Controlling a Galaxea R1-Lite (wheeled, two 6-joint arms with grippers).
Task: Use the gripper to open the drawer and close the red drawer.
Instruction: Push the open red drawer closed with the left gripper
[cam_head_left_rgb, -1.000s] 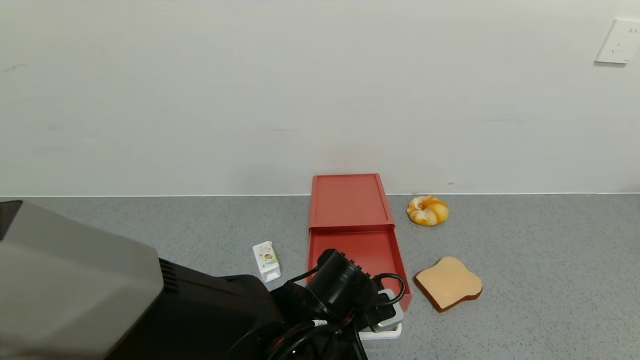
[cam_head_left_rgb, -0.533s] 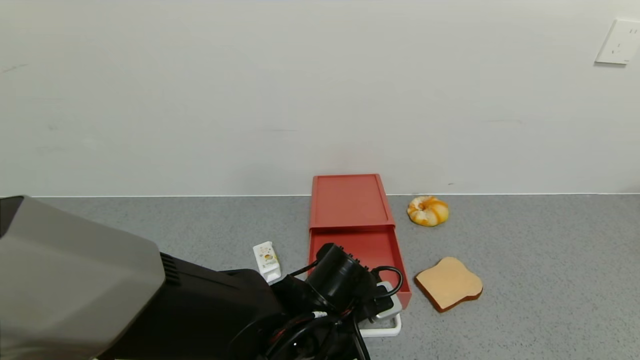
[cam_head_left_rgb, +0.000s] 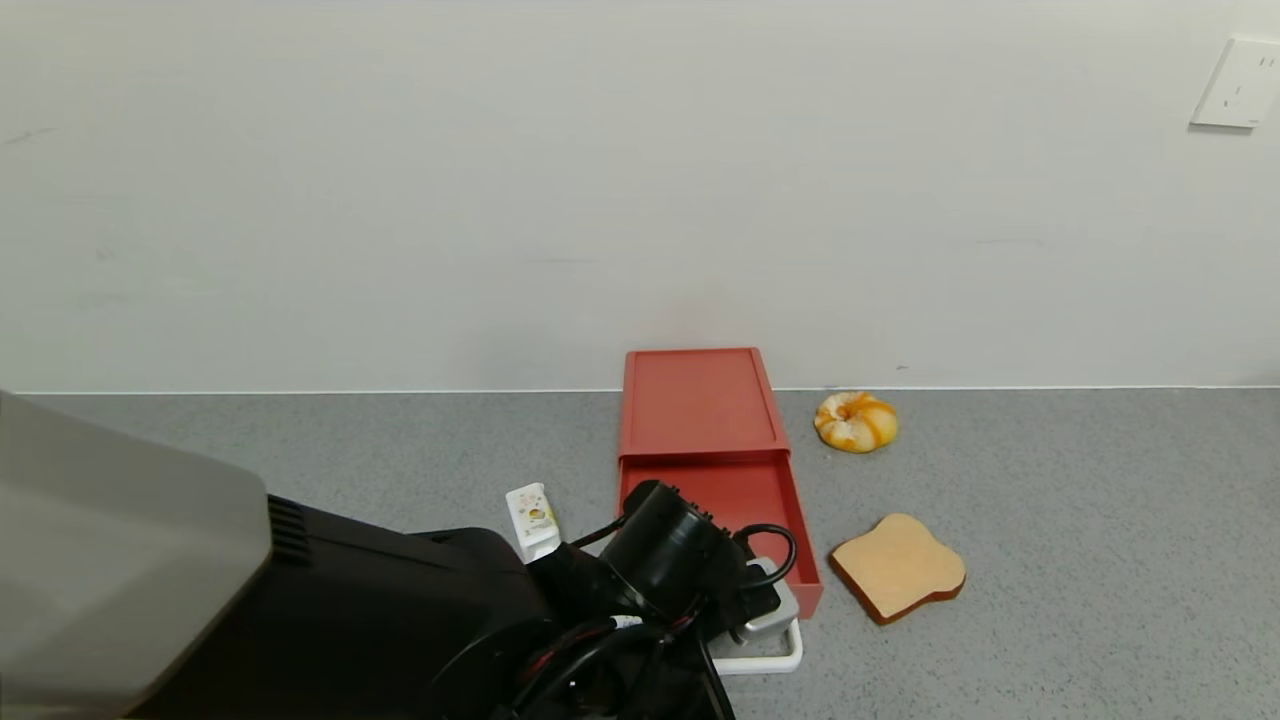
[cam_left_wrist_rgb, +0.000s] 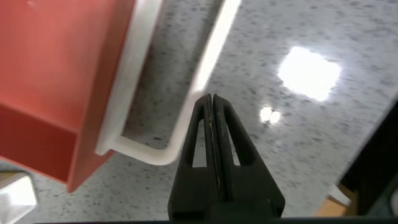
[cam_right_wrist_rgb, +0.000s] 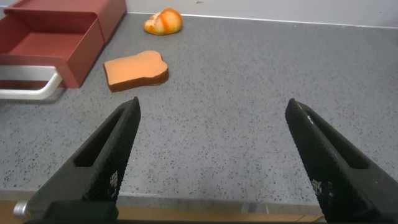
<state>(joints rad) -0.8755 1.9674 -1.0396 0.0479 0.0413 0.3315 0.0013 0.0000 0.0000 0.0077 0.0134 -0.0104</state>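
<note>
The red drawer (cam_head_left_rgb: 775, 500) stands partly pulled out of its flat red box (cam_head_left_rgb: 697, 400) by the wall. Its white loop handle (cam_head_left_rgb: 775, 662) faces me. My left gripper (cam_head_left_rgb: 765, 615) hangs over the handle, mostly hidden under its round black wrist. In the left wrist view the left gripper (cam_left_wrist_rgb: 212, 98) is shut with nothing between its fingers, and its tip lies against the outer bar of the handle (cam_left_wrist_rgb: 211, 56), next to the drawer front (cam_left_wrist_rgb: 56, 68). My right gripper (cam_right_wrist_rgb: 212, 106) is open and empty, well above the counter's near edge, away from the drawer (cam_right_wrist_rgb: 43, 43).
A small white carton (cam_head_left_rgb: 532, 520) stands left of the drawer, close to my left arm. A toast slice (cam_head_left_rgb: 898, 566) lies right of the drawer front and a glazed bread roll (cam_head_left_rgb: 856, 421) lies beside the box. A wall socket (cam_head_left_rgb: 1240, 82) is at the upper right.
My left arm has moved only slightly. The drawer front and its handle have slid slightly back towards the box.
</note>
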